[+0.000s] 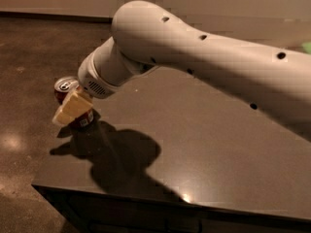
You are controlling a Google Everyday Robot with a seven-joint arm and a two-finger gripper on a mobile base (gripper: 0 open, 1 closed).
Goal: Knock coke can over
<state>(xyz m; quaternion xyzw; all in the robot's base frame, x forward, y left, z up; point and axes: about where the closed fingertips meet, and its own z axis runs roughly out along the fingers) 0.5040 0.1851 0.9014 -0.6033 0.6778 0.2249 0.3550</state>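
Observation:
The coke can (65,87) is red with a silver pull-tab top and a white label patch near its base. It stands upright at the far left edge of the dark table (194,144). My gripper (68,111) hangs from the big white arm and sits right in front of the can. Its cream-coloured fingers (73,107) cover the can's middle and seem to touch it. The can's lower part shows just below them.
The table's left and front edges are close to the can, with brown floor (24,144) beyond. The white arm (204,57) spans the upper right. A small green thing (306,46) shows at the right edge.

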